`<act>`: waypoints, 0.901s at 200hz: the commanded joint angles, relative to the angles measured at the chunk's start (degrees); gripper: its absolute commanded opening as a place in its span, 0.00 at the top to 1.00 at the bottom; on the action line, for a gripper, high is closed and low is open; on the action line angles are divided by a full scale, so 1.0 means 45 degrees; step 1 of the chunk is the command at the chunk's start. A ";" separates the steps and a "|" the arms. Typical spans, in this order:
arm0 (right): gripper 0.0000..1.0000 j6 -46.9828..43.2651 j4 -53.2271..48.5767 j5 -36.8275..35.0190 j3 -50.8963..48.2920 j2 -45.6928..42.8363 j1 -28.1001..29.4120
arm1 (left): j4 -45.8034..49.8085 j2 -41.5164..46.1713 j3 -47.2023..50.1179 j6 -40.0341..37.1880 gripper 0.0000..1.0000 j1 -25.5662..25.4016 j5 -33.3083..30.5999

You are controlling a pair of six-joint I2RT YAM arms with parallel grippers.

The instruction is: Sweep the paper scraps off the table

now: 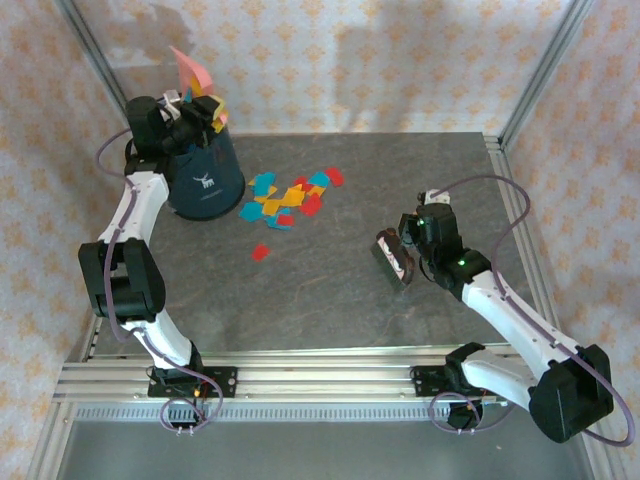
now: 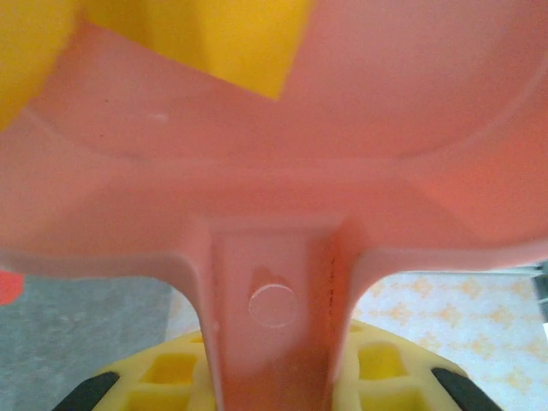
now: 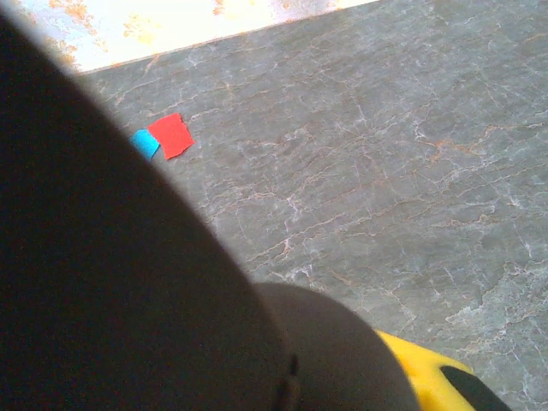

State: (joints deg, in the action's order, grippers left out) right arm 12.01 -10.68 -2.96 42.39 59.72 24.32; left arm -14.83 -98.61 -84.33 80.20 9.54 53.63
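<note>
The dustpan (image 2: 342, 111) clamped in the left gripper (image 2: 274, 381) should be tipped fully above the bin (image 1: 205, 175), while the brush (image 1: 393, 258) is held clasped by the right gripper (image 1: 410, 250).

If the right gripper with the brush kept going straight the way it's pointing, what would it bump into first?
Probably the bare table, with the brush touching first. The right gripper tilts down toward it; the paper scraps lie farther off. Depth is unclear.

Red, yellow-orange, teal paper scraps (image 1: 285, 200) — grey stone-veined table (image 1: 330, 300)
</note>
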 commanded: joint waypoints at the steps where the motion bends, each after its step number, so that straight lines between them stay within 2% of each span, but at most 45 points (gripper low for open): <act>1: 1.00 -0.0002 -0.0889 0.0116 0.0151 0.0198 -0.0029 | -0.2862 0.0310 0.0575 0.1979 1.00 0.0123 0.0098; 45: 1.00 -0.0010 -0.0884 0.0115 0.0131 0.0224 -0.0011 | -0.6290 0.0013 0.1459 0.5024 1.00 0.0115 -0.0236; 180: 1.00 0.0102 -0.0794 0.0150 0.0180 0.0351 0.0027 | -1.0299 0.0291 0.3184 0.9455 1.00 0.0126 -0.1833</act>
State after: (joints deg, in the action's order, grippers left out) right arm 12.05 -10.63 -2.94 42.76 60.34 24.32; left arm -52.75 -98.63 -70.78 116.07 9.54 47.27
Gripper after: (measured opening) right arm 0.253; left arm 0.239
